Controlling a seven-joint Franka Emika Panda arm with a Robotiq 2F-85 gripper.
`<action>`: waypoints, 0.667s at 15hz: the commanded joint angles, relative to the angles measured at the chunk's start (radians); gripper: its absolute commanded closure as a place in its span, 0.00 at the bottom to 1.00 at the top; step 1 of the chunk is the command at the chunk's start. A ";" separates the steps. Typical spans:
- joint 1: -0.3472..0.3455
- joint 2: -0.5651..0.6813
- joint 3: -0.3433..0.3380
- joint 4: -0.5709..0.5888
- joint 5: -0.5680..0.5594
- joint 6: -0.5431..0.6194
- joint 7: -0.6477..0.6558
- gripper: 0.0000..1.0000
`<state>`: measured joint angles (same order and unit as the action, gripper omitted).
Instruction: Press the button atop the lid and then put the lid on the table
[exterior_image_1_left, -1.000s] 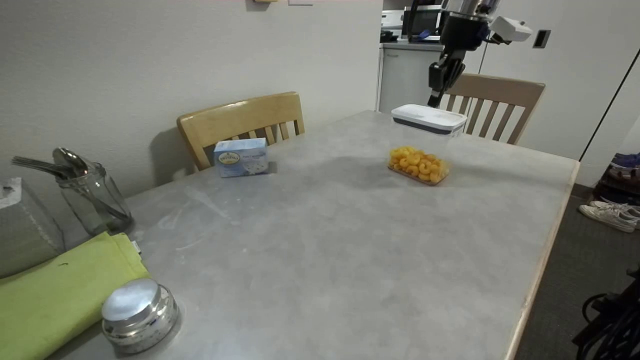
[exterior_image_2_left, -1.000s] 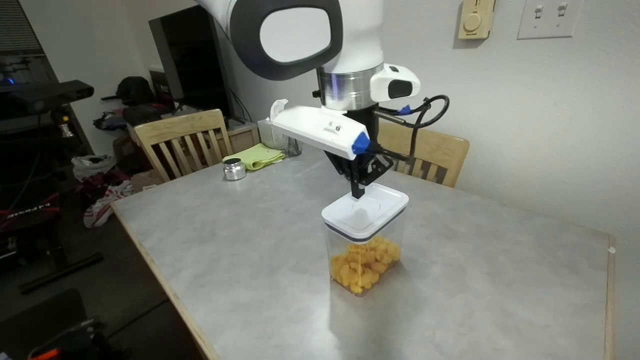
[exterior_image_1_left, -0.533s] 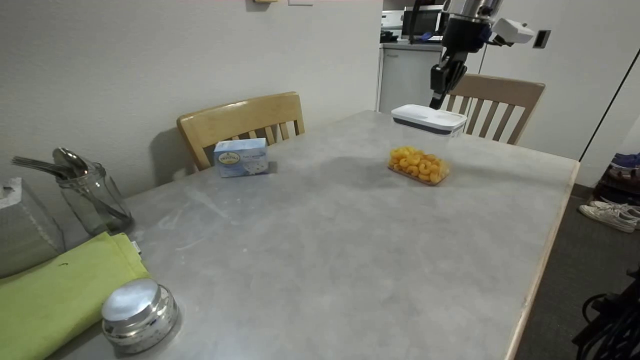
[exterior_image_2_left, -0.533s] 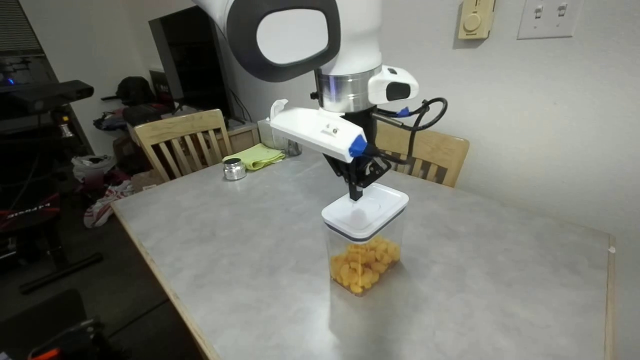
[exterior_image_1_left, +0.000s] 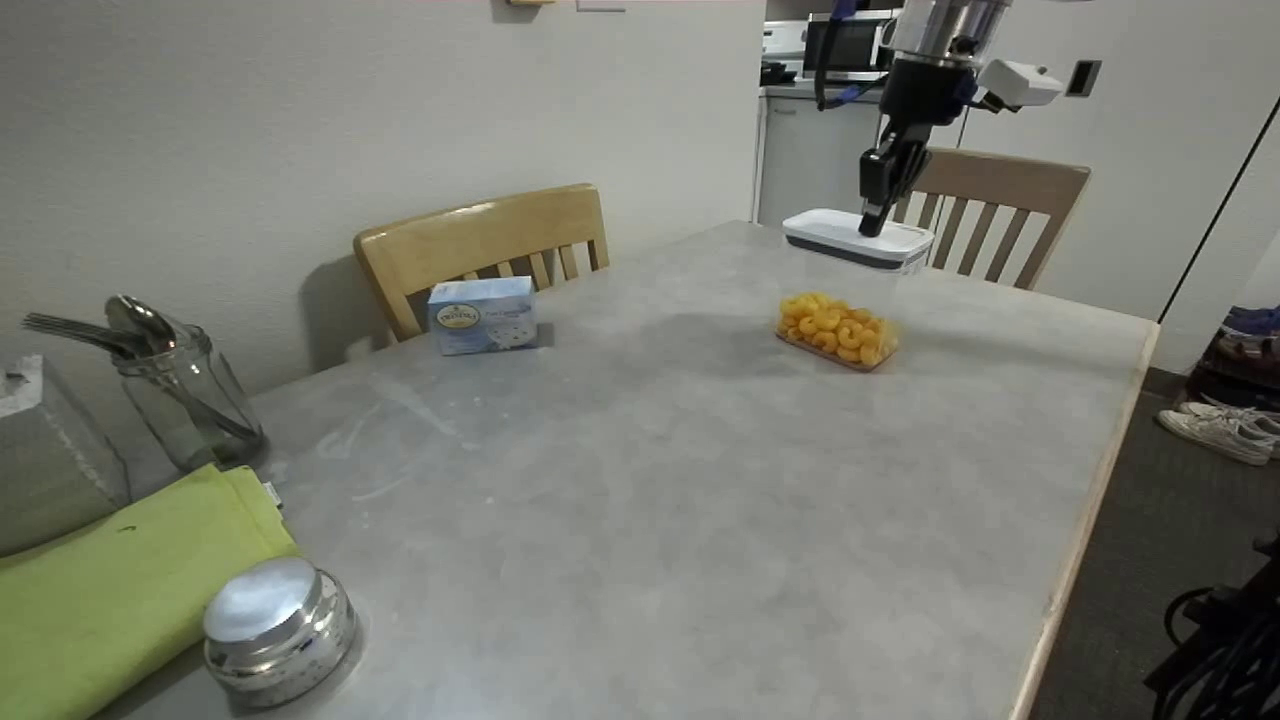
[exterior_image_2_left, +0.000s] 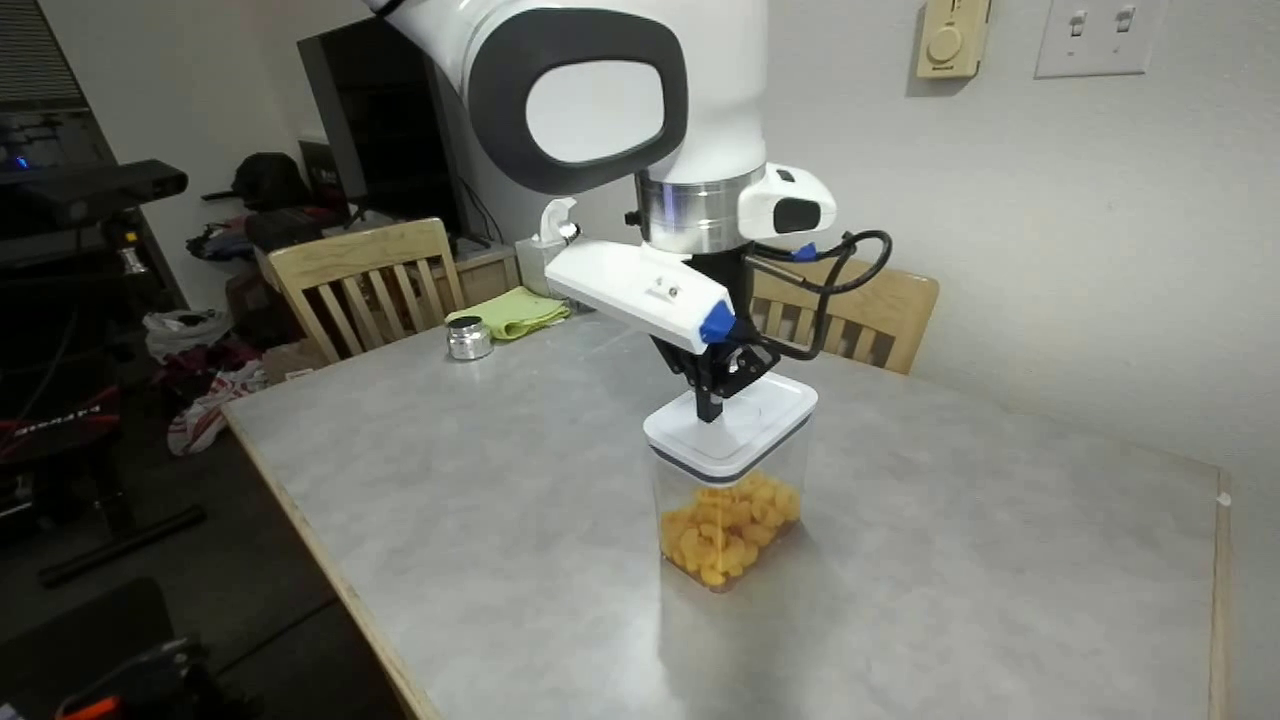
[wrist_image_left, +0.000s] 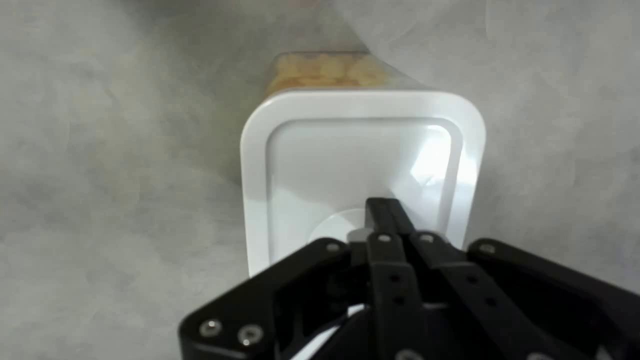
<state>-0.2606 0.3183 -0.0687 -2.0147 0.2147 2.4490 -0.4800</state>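
Two fingertips (wrist_image_left: 376, 215) sit together in my wrist view with nothing between them, so my end effector (wrist_image_left: 384, 202) serves as one blunt prod. Behind it is the lid (wrist_image_left: 325, 155), and the tip overlaps the edge of the round button (wrist_image_left: 335, 226) at about 1 o'clock; whether it touches, I can't tell. For a clean press I'd nudge toward 7 o'clock until the tip is centred on the button, then push straight down, steadily, since an off-centre shove might skid on the glossy plastic or rock what stands beneath.

In an exterior view, the lid rests level on top of the clear container (exterior_image_2_left: 672, 492). My white arm (exterior_image_2_left: 720, 110) reaches in from 11 o'clock, wrist upright, fingertips aimed at 6 o'clock and set to the 9 o'clock side of the lid's middle.

In an exterior view, the end effector leans, its tip toward 7 o'clock, over the lid, whose container stands around 1 o'clock on the desk (exterior_image_1_left: 600, 500). I judge the press to be the step in hand; the lid has yet to reach the desk.
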 joint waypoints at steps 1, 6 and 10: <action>-0.017 0.040 0.019 0.036 0.014 0.014 -0.039 1.00; -0.025 0.086 0.023 0.077 0.014 0.023 -0.050 1.00; -0.029 0.130 0.011 0.088 -0.009 0.018 -0.028 1.00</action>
<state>-0.2665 0.3745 -0.0643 -1.9449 0.2152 2.4523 -0.4955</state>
